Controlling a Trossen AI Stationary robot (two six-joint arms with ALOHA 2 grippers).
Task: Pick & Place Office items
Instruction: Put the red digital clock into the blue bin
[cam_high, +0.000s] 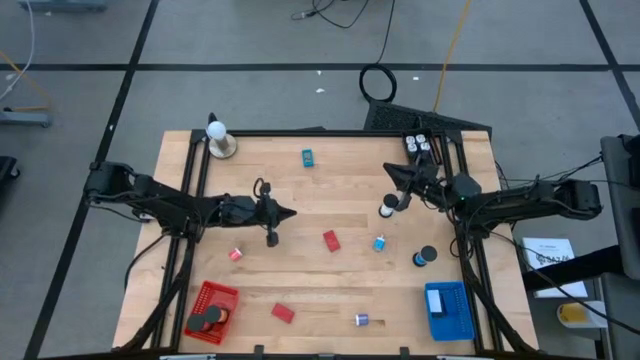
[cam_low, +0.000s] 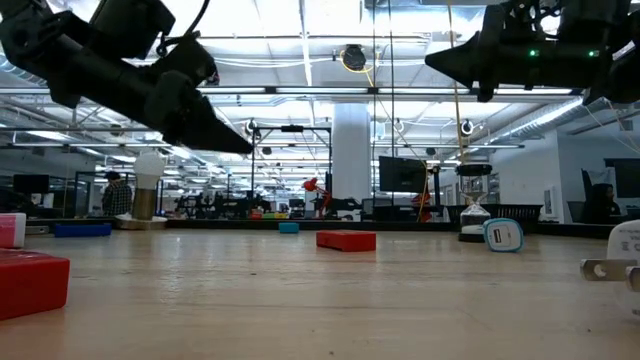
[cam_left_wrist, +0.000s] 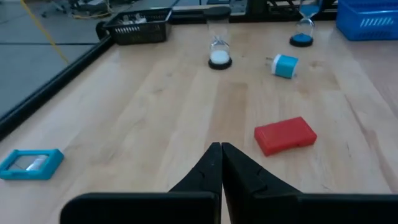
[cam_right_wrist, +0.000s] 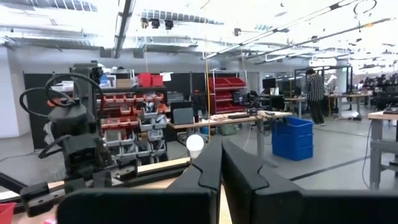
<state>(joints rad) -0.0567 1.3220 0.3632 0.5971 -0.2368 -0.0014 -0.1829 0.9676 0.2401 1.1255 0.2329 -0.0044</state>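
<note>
My left gripper hangs shut and holds nothing above the table's middle left, pointing toward a red block that lies flat on the wood. My right gripper is shut on nothing, raised over the far right and tipped upward. Other office items lie loose: a teal piece, a blue and white block, an hourglass with blue sand, a small hourglass-like piece, a second red block, a small red piece and a purple bit.
A red mesh basket holding black discs stands at the near left, and a blue mesh basket at the near right. A black tray sits at the far right. The white ball on its tan base stands at the far left corner.
</note>
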